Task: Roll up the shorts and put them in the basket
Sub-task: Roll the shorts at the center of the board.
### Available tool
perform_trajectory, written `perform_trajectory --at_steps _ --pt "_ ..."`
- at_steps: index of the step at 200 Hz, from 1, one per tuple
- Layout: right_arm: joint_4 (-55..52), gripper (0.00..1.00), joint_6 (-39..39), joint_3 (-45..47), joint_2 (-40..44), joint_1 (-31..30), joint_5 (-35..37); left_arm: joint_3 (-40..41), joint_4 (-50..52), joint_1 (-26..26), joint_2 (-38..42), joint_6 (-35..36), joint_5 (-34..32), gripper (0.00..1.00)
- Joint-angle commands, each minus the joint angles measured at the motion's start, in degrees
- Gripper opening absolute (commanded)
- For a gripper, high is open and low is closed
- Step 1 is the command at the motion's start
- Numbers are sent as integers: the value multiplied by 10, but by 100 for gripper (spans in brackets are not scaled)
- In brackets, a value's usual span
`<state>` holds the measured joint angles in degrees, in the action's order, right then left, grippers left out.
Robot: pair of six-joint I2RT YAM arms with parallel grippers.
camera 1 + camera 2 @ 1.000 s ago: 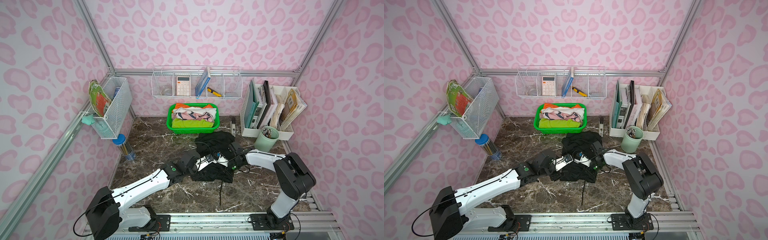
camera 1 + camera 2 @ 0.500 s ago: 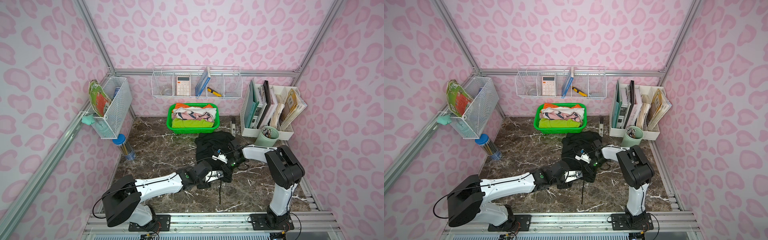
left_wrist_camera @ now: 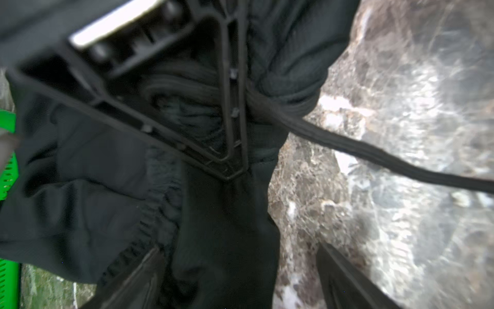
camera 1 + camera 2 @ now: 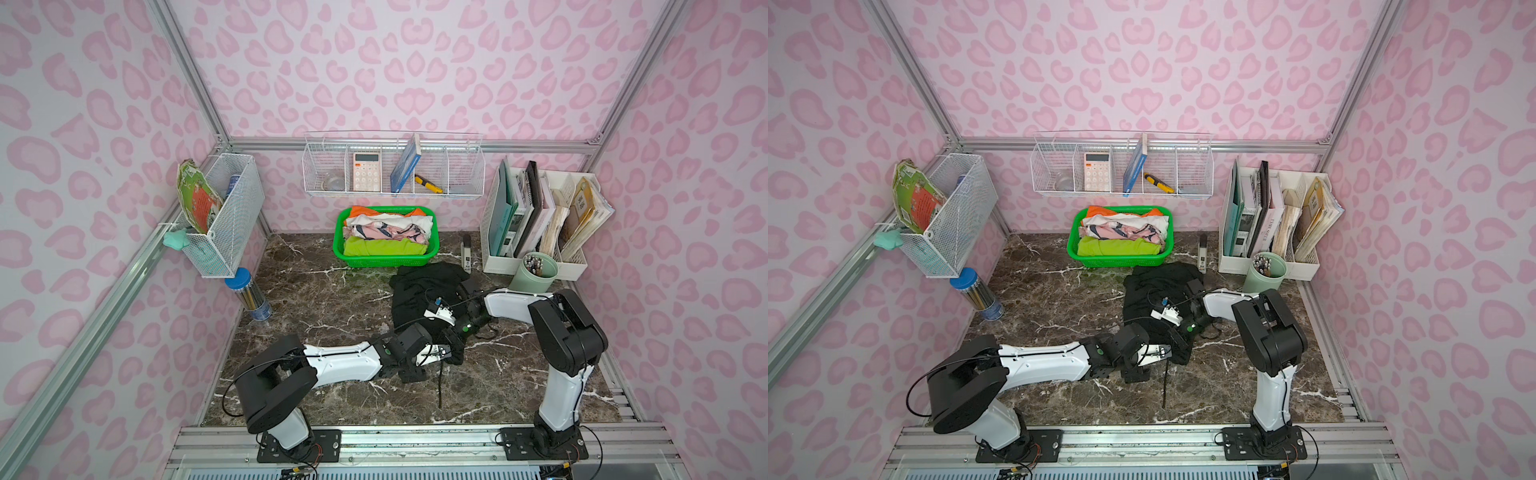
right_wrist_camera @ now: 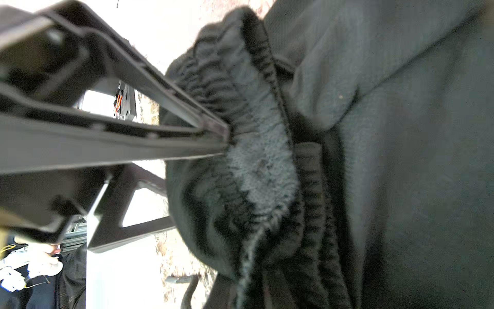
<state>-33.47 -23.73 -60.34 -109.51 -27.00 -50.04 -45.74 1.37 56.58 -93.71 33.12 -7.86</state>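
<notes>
Since a second ago the left arm has drawn back and dropped low across the table [image 4: 332, 299]. The left gripper [image 4: 449, 354] now sits at the near edge of the shorts [image 4: 419, 291], no longer over their middle.

Position. The shorts lie bunched on the table, right of centre, with the far edge just beside the basket [image 4: 386, 259]. The cord [image 4: 439, 382] trails from the near edge toward the front.

Grippers. In the left wrist view the left fingers [image 3: 149, 270] stand well apart with fabric between them and nothing pinched: released. In the right wrist view the right gripper [image 5: 226, 136] is clamped on the gathered waistband [image 5: 256, 160].

Procedure (judged). The step in hand is a left re-grip on the bunched near edge.
1. Maintain the right pinch as the anchor.
2. Advance the left fingers around the full bundle, not a single layer.
3. Keep the cord out of the bite; a grip on cord alone is likely to slip.
4. Close, then turn both ends together toward the basket.
</notes>
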Motion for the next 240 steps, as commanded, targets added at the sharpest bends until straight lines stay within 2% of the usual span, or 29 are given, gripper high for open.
perform_trajectory --at_steps 1,16,41,60,76,87,106,131,148,170,191,240 --pt "-8 0 6 0 -1 0 31 1 -15 -2 -12 1 -3 69" --pt "-7 0 6 0 1 -1 29 0 -30 -3 -21 -3 -2 55" --pt "-5 0 7 1 4 0 25 -13 -10 -6 -34 -12 6 39" --pt "5 16 18 5 6 2 38 -31 23 -10 -41 -25 17 21" --pt "28 31 42 11 10 7 55 -39 35 -11 -40 -34 23 13" --pt "47 46 60 17 16 15 65 -40 41 -13 -36 -41 24 12" --pt "74 59 82 23 36 31 69 -38 46 -13 -26 -49 28 11" --pt "110 85 111 38 73 60 66 -41 57 -13 -18 -59 36 11" --pt "133 98 133 51 102 81 69 -44 68 -14 -17 -63 47 11" --pt "148 99 154 63 132 106 85 -51 81 -14 -19 -65 49 11" --pt "165 99 184 71 158 125 129 -59 98 -15 -16 -68 60 10" --pt "227 99 214 117 269 147 261 -129 235 -47 -15 -91 178 10"
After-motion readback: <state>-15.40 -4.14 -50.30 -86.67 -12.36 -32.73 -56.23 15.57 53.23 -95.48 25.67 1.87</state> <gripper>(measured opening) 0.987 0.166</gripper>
